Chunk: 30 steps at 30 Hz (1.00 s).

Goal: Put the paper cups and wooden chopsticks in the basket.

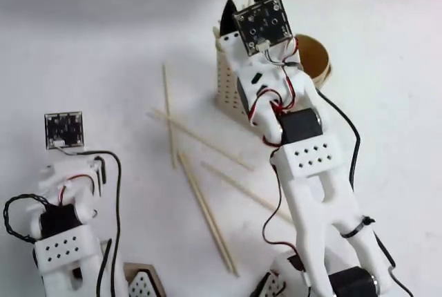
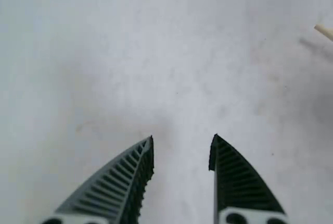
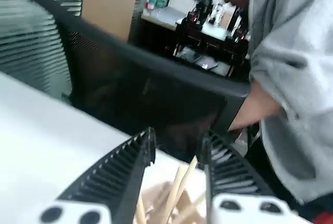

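2 robot arms work at a white table. The right arm stretches over the perforated basket at the far side. The right gripper hangs above the basket with its jaws apart. A few wooden chopsticks poke up between the jaws and do not seem pinched. 1 paper cup stands on the table just behind that arm, beside the basket and not in it. Several loose chopsticks lie scattered on the table between the arms. The left gripper hovers low over bare table, jaws apart and holding nothing, with 1 chopstick tip at the edge of its view.

The step in hand looks like dropping chopsticks into the basket. To do it well, the right arm should lift straight up, so its jaws neither snag the upright sticks nor tip the basket. It can then take the next stick by its middle, jaws set across its length.
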Available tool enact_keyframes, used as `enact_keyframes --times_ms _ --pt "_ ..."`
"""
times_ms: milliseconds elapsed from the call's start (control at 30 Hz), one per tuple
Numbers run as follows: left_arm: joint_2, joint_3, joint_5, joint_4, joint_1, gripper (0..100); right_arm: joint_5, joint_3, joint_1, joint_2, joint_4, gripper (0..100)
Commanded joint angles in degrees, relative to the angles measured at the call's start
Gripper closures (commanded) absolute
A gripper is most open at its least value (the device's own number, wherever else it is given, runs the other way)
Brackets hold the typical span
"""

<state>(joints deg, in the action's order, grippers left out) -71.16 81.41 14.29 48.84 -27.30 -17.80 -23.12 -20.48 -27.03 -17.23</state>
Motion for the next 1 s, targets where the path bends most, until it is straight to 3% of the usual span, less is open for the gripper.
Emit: enact_keyframes --times_ms 0,267,500,633,833,967 --pt "-1.1 -0.44 0.44 -1.32 -0.48 82 0.53 3.43 0.22 -7.69 -10.77 91.1" --pt "-1.1 -0.44 0.44 -1.32 -0.48 82 -1.05 3.69 -3.56 -15.69 -32.75 91.7" --pt "-1.1 -0.44 0.44 -1.32 -0.48 82 -15.03 3.78 -15.52 -6.9 -50.77 91.7" --pt "-1.1 -0.44 0.44 -1.32 -0.48 82 -15.03 3.78 -16.66 1.1 -52.0 90.3" --pt "-1.1 -0.35 0.44 -1.32 -0.48 82 -14.68 5.71 -17.8 11.3 -50.95 73.7" --pt "-1.1 -0.35 0.44 -1.32 -0.48 82 -7.21 10.64 -19.38 18.15 -47.69 74.3"
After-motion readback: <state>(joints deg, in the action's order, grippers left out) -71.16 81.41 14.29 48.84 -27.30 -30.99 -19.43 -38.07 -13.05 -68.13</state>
